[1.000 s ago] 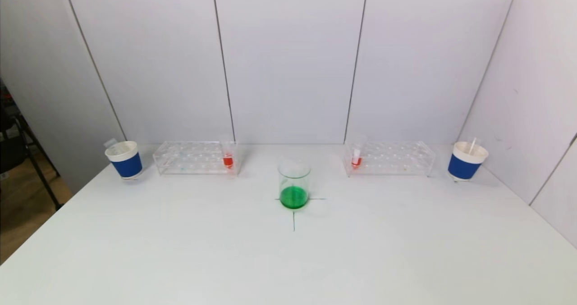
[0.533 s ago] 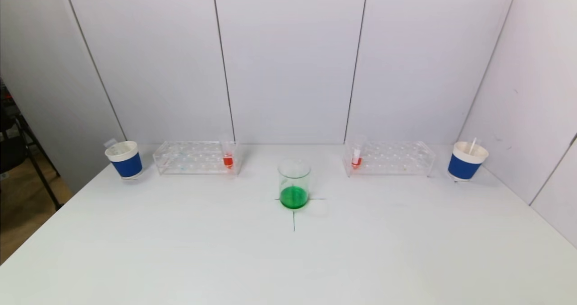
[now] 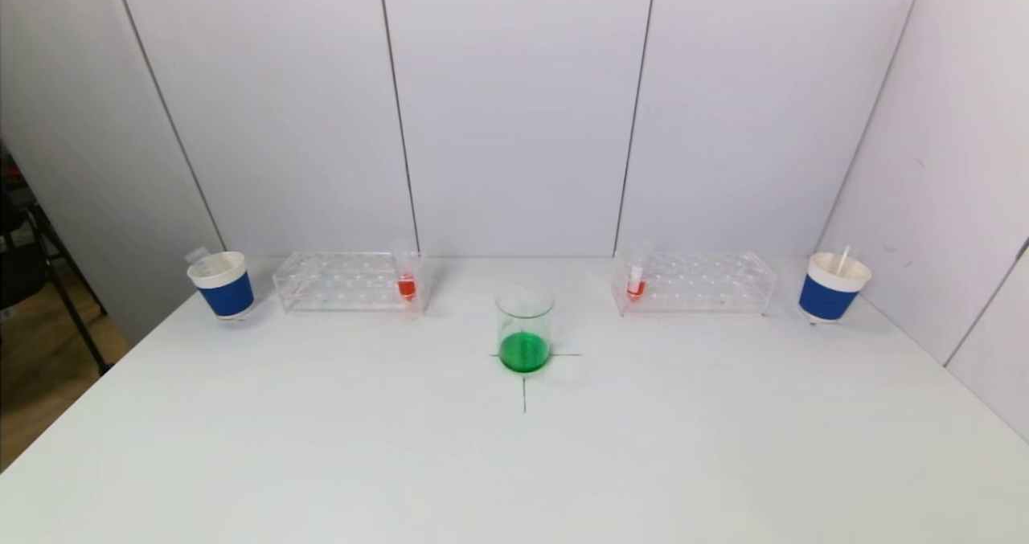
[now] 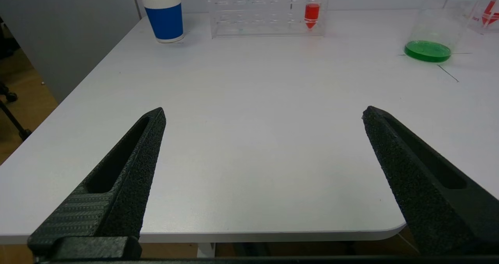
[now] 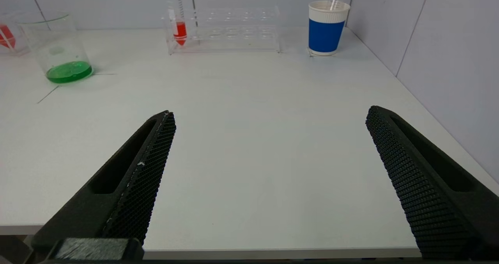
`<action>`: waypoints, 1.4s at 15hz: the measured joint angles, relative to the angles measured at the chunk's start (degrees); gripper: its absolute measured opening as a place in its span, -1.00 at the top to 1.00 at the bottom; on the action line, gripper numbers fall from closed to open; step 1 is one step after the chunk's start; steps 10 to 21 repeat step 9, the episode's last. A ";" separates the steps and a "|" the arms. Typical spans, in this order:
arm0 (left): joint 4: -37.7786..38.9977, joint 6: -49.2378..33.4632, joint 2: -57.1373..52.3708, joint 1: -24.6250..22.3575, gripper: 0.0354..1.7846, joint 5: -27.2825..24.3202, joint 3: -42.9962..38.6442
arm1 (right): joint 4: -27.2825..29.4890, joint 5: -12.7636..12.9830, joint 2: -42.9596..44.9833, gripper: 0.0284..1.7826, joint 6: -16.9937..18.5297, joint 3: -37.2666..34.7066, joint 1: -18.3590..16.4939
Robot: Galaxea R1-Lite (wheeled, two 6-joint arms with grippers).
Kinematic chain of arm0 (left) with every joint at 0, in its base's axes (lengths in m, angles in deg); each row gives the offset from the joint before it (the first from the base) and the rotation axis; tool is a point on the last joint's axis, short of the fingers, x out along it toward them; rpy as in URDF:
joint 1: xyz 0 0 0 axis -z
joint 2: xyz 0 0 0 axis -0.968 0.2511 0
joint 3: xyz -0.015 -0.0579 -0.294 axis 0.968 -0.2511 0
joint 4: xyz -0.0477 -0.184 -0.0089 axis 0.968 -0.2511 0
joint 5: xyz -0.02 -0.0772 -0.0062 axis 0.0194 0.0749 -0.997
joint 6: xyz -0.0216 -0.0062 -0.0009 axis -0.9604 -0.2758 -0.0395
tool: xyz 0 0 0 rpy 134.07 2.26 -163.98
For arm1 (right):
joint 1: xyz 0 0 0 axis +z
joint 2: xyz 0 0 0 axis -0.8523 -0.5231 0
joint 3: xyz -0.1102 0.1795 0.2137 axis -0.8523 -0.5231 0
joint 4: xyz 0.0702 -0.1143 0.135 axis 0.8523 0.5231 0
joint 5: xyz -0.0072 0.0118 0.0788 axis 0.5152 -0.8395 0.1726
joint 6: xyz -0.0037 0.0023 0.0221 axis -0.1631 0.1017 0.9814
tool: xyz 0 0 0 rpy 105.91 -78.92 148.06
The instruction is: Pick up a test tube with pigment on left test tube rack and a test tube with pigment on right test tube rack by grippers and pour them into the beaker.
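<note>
A glass beaker (image 3: 524, 329) with green liquid stands mid-table on a cross mark. A clear left rack (image 3: 347, 281) holds a tube with red pigment (image 3: 407, 279) at its inner end. A clear right rack (image 3: 695, 282) holds a tube with red pigment (image 3: 636, 275) at its inner end. Neither gripper shows in the head view. My left gripper (image 4: 263, 114) is open and empty over the table's near edge, far from the left tube (image 4: 312, 11). My right gripper (image 5: 269, 114) is open and empty at the near edge, far from the right tube (image 5: 179, 27).
A blue-and-white paper cup (image 3: 221, 285) stands left of the left rack. Another paper cup (image 3: 832, 288) with a stick in it stands right of the right rack. Wall panels close the back and the right side. The table's left edge drops to the floor.
</note>
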 joint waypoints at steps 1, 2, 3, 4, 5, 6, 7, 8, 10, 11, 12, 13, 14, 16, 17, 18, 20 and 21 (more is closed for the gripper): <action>0.00 0.00 0.00 0.00 -0.98 0.00 0.00 | 0.00 0.00 0.00 -0.99 -0.01 0.00 0.00; 0.00 0.00 0.00 0.00 -0.98 0.00 0.00 | 0.00 0.02 -0.02 -0.99 -0.01 0.00 0.05; 0.00 0.00 0.00 0.00 -0.98 0.00 0.00 | 0.02 0.05 0.00 -0.99 0.00 0.00 0.05; 0.00 0.00 0.00 0.00 -0.98 0.00 0.00 | 0.02 0.05 -0.02 -0.99 -0.04 0.02 0.05; 0.00 0.00 0.00 0.00 -0.98 0.00 0.00 | 0.02 0.05 -0.02 -0.99 0.00 0.02 0.05; 0.00 0.00 0.00 0.00 -0.98 0.00 0.00 | -0.01 0.07 -0.02 -0.99 0.05 0.02 0.00; 0.00 0.01 0.00 0.00 -0.98 0.00 0.00 | -0.04 0.02 -0.02 -0.99 0.07 0.02 0.00; 0.00 0.00 0.00 0.00 -0.98 0.00 0.00 | -0.06 0.00 -0.02 -0.99 0.07 0.02 0.00; -0.01 0.01 0.00 0.00 -0.98 -0.02 0.00 | -0.04 0.00 -0.02 -0.99 0.09 0.02 0.00; -0.01 0.01 0.00 0.00 -0.98 -0.02 0.00 | -0.04 0.00 -0.02 -0.99 0.09 0.02 0.00; -0.01 0.01 0.00 0.00 -0.98 -0.02 0.00 | -0.04 0.00 -0.02 -0.99 0.09 0.02 0.00; -0.01 0.01 0.00 0.00 -0.98 -0.02 0.00 | -0.04 0.00 -0.02 -0.99 0.09 0.02 0.00; -0.01 0.01 0.00 0.00 -0.98 -0.02 0.00 | -0.04 0.00 -0.02 -0.99 0.09 0.02 0.00; -0.01 0.01 0.00 0.00 -0.98 -0.02 0.00 | -0.04 0.00 -0.02 -0.99 0.09 0.02 0.00; -0.01 0.01 0.00 0.00 -0.98 -0.02 0.00 | -0.04 0.00 -0.02 -0.99 0.09 0.02 0.00; -0.01 0.01 0.00 0.00 -0.98 -0.02 0.00 | -0.04 0.00 -0.02 -0.99 0.09 0.02 0.00; -0.01 0.01 0.00 0.00 -0.98 -0.02 0.00 | -0.04 0.00 -0.02 -0.99 0.09 0.02 0.00; -0.01 0.01 0.00 0.00 -0.98 -0.02 0.00 | -0.04 0.00 -0.02 -0.99 0.09 0.02 0.00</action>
